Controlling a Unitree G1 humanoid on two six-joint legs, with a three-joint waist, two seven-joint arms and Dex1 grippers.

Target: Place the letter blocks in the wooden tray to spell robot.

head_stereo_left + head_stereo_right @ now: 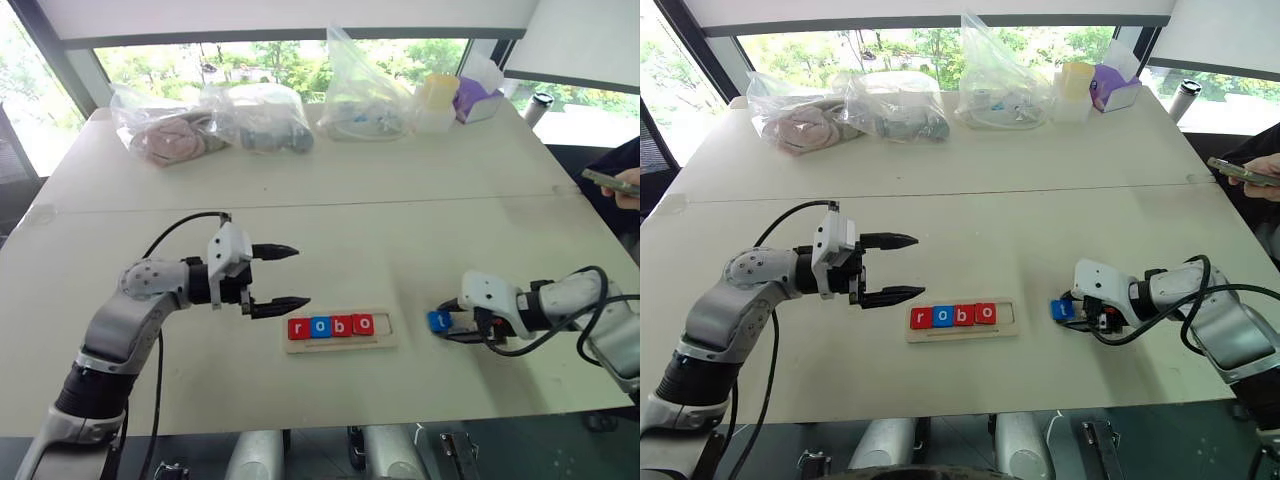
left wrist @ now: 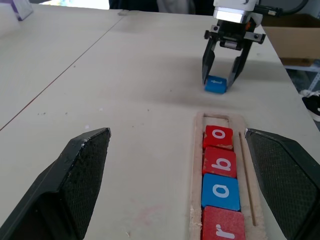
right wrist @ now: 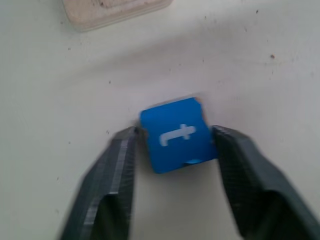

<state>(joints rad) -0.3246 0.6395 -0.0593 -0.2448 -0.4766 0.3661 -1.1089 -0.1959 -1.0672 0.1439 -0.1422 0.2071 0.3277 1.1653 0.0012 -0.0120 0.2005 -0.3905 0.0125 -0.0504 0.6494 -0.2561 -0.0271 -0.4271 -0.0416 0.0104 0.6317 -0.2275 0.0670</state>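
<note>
— So, where do we have the t block?
— On the table, right of the wooden tray; our right gripper pinches it, left gripper spread

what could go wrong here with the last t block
The right gripper has its fingers around the blue t block, which sits slightly askew between them, so it might twist or slip on lifting. The free slot at the end of the wooden tray is tight beside the red o block, so a tilted block could catch the rim or nudge its neighbour. The open left gripper hovers near the tray's other end and could bump it.
</note>
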